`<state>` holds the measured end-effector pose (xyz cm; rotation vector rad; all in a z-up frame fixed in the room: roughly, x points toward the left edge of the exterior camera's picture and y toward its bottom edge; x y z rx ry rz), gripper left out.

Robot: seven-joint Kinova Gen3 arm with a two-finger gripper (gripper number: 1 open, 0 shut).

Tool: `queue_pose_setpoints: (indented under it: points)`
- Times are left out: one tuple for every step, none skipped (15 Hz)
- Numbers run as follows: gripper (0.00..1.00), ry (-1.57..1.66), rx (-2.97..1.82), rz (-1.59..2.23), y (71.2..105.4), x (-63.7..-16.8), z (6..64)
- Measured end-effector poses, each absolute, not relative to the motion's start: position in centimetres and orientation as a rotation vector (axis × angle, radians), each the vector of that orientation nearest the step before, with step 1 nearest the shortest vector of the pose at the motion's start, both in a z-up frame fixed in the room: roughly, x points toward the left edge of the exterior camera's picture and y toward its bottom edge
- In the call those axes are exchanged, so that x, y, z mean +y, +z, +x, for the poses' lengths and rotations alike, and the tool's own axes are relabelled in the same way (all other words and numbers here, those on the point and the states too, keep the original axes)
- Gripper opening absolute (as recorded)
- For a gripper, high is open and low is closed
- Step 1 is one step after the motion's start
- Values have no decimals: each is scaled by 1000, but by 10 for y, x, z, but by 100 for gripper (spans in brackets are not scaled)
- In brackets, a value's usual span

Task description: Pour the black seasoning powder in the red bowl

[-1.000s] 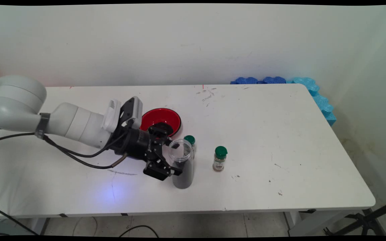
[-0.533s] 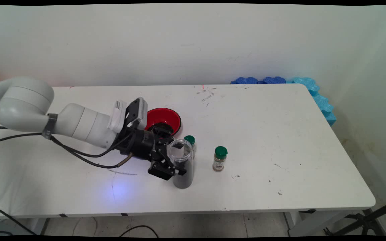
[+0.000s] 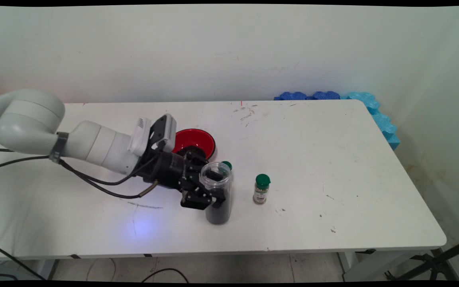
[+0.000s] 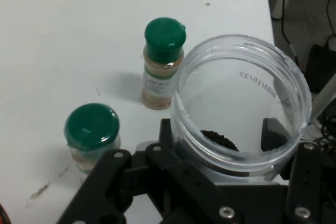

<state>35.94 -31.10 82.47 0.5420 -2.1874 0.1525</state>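
Clear plastic jar upright, dark fill low | my gripper straddles it from the left; fingers either side, contact unclear | nearest spice bottle just behind

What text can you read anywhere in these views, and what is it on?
Clear jar: a short string of printed characters on the inner wall, seen mirrored through the plastic, not reliably readable.
Spice bottle: white label, print too blurred to read.
Second spice bottle: no readable text.
Red bowl: none.
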Motion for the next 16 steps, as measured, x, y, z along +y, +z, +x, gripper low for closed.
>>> queue_pose_setpoints:
  points:
    - [0,147,-2186,534,829,-310,361]
    - [0,142,-2185,526,833,-308,363]
    - [0,137,-2184,516,838,-307,366]
    - [0,132,-2183,509,843,-305,369]
    - [0,127,-2183,504,848,-303,372]
    - [0,122,-2182,501,854,-301,376]
    - [0,117,-2181,499,860,-299,381]
    - [0,111,-2180,495,867,-298,386]
    - [0,106,-2179,492,873,-297,390]
    - [0,101,-2177,490,881,-295,395]
    - [0,94,-2176,487,888,-294,400]
    - [0,89,-2175,485,894,-292,405]
    - [0,82,-2174,484,902,-291,410]
    - [0,76,-2174,483,909,-290,415]
    - [0,72,-2173,483,914,-290,418]
    - [0,63,-2174,480,922,-289,424]
